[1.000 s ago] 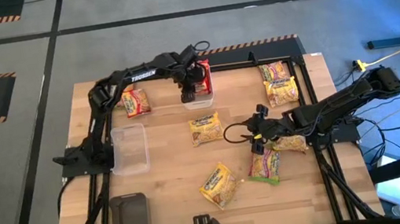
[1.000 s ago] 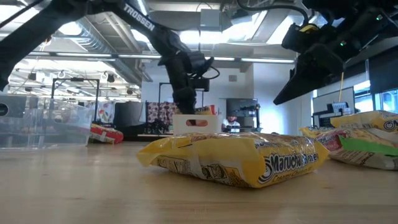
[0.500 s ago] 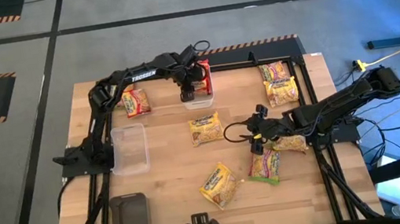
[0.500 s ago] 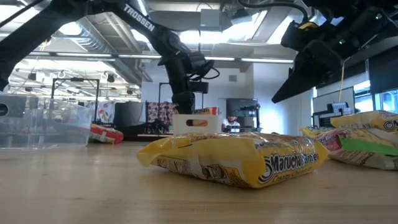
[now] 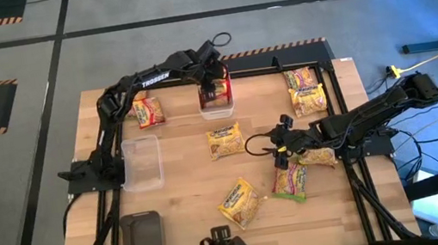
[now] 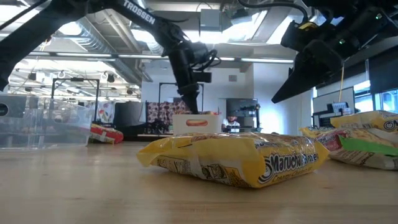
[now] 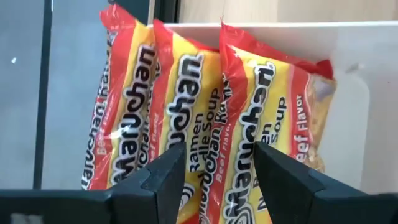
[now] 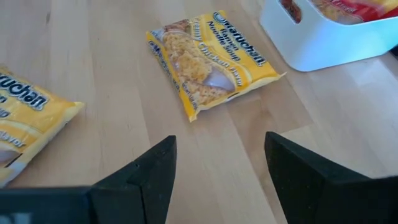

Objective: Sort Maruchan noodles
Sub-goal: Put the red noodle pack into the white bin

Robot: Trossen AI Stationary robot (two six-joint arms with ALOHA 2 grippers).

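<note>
Three red-banded Maruchan packets [image 7: 186, 112] stand on edge, side by side, in the white bin [image 5: 216, 98] near the table's far edge. My left gripper [image 7: 217, 180] hangs open just above them [image 6: 193, 102], touching nothing. My right gripper [image 8: 221, 180] is open, hovering over bare wood [image 5: 280, 152] right of centre. A yellow packet [image 8: 211, 59] lies flat ahead of it [image 5: 224, 141]. A green-banded packet [image 5: 290, 181] lies flat just nearer than it, and another yellow packet [image 5: 318, 157] is partly under the right arm.
More packets lie flat: a red-orange one [image 5: 149, 111] at far left, two [image 5: 306, 89] at far right, a yellow one [image 5: 240, 202] near the front. A clear bin [image 5: 140, 162] stands at left, with a dark tray [image 5: 141, 238] nearer than it. Bare wood lies between them.
My left gripper has risen out of the white bin and drawn back a little toward the far edge, leaving the packets standing in the bin. My right arm has stayed still.
</note>
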